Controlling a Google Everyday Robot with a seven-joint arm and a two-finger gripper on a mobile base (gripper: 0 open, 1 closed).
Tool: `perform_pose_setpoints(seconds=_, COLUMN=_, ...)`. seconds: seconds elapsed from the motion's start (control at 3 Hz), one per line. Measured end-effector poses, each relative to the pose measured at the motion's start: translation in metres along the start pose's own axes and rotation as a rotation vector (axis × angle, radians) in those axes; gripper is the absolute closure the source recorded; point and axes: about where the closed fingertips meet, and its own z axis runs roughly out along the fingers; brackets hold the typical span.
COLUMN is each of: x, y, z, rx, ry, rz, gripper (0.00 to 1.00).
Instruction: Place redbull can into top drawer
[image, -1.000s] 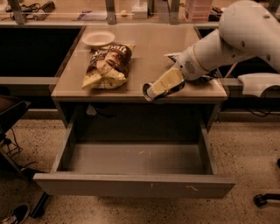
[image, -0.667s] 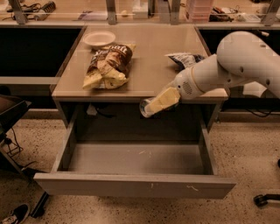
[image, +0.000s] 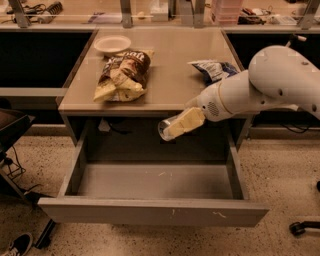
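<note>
The top drawer (image: 150, 214) is pulled wide open below the table, with a grey front panel with small white scuffs and a bare grey floor. My gripper (image: 174, 128) hangs just in front of the table's front edge, above the back of the open drawer, pointing down-left. Its pale fingers (image: 186, 121) are shut on the redbull can (image: 165, 131). Only the can's silver round end shows at the tip; the rest is hidden between the fingers.
On the table (image: 170, 95) lie a brown chip bag (image: 122, 75), a blue-and-white foil chip bag (image: 214, 69) and a white plate (image: 112, 44). My white arm (image: 270, 80) reaches in from the right. A chair caster (image: 299, 227) and a shoe (image: 17, 245) are on the floor.
My gripper has moved with the can from above the table's front edge, a little right of its middle, forward and down past the table edge, to above the open drawer.
</note>
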Motion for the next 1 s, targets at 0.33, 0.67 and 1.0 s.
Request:
perform_pose_setpoints(seconds=0.33, x=0.021, y=0.027, z=0.001, rx=0.107, ry=-0.004, rz=-0.048, gripper=1.00)
perform_pose_setpoints(seconds=0.67, x=0.058, y=0.030, z=0.019, rx=0.223, ry=0.049, rz=-0.067, gripper=1.00)
perform_pose_setpoints(seconds=1.0, x=0.077, y=0.010, z=0.041, rx=0.296, ry=0.117, rz=-0.087, gripper=1.00)
